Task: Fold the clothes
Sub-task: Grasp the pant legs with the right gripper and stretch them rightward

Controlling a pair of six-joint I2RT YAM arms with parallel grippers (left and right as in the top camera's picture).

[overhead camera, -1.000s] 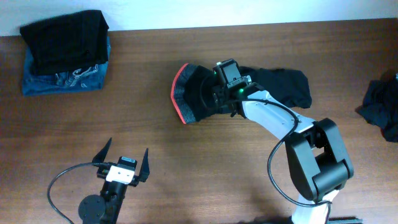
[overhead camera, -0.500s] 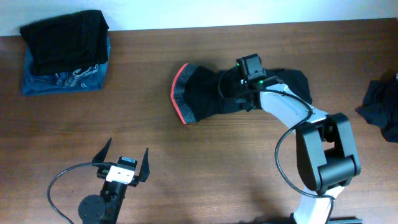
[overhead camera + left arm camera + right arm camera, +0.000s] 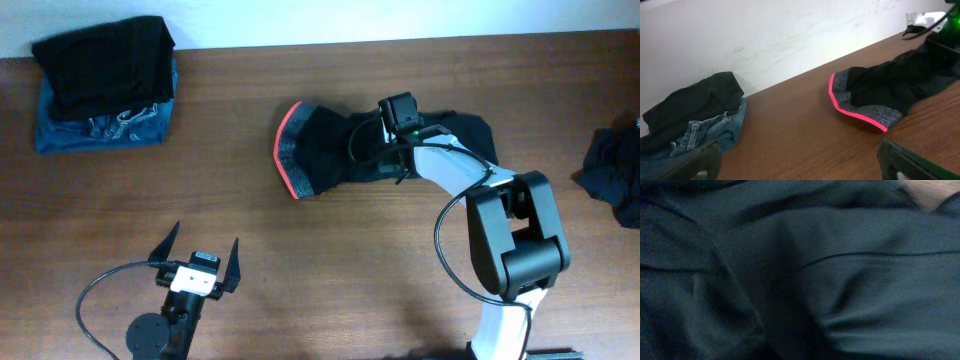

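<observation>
A long black garment (image 3: pixel 325 150) with a grey waistband edged red-orange (image 3: pixel 286 150) lies across the table's far middle. My right gripper (image 3: pixel 372 158) is pressed down into its middle and shut on the black cloth. Dark gathered folds (image 3: pixel 840 280) fill the right wrist view and hide the fingers. My left gripper (image 3: pixel 207 233) stands open and empty near the front left, well away from any cloth. In the left wrist view the same garment (image 3: pixel 900 80) lies ahead to the right.
A folded black piece (image 3: pixel 105 60) sits on folded blue jeans (image 3: pixel 100 132) at the far left corner, near the wall. Another crumpled dark garment (image 3: pixel 615 170) lies at the right edge. A cable (image 3: pixel 90 300) loops by the left arm's base.
My right gripper moved right along the black garment, from near the waistband to its middle, and closed on the cloth. The left arm has not moved.
</observation>
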